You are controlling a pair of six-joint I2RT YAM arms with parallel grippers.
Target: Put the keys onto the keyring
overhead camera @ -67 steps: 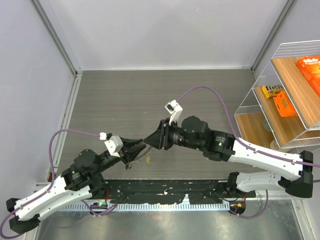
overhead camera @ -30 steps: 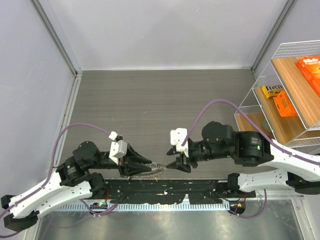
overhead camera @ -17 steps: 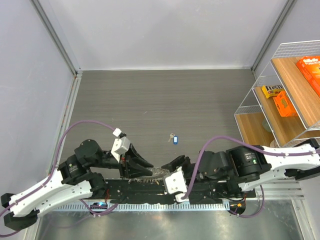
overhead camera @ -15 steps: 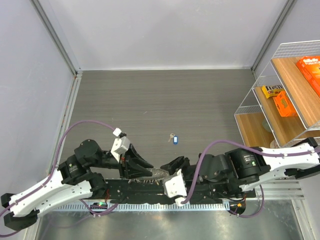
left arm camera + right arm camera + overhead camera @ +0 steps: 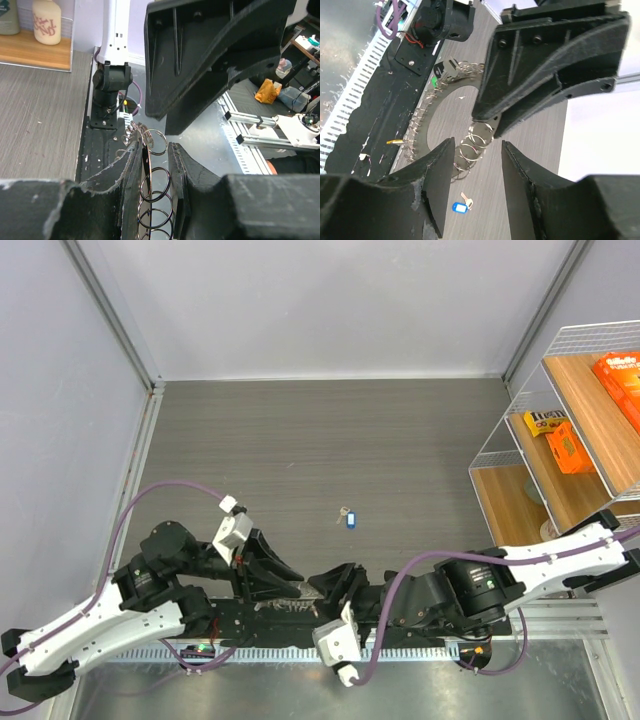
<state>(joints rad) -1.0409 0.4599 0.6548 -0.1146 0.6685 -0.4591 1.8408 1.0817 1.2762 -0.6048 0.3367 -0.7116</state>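
The keyring, a flat silvery ring fringed with small split rings, hangs over the black base strip at the near edge. My left gripper is shut on its rim. In the left wrist view the keyring stands edge-on between the fingers. My right gripper is open and empty, just right of the left one, facing it. In the right wrist view my right gripper looks at the keyring, with green and yellow bits on its rim. A blue-headed key lies alone on the table, and also shows in the right wrist view.
A wire shelf with orange boxes stands at the right. Grey walls close the back and left. The black base strip and a slotted rail run along the near edge.
My right arm has swung from mid-table back to the near edge, and the blue key now lies on the table. My left gripper has drawn back with the keyring.
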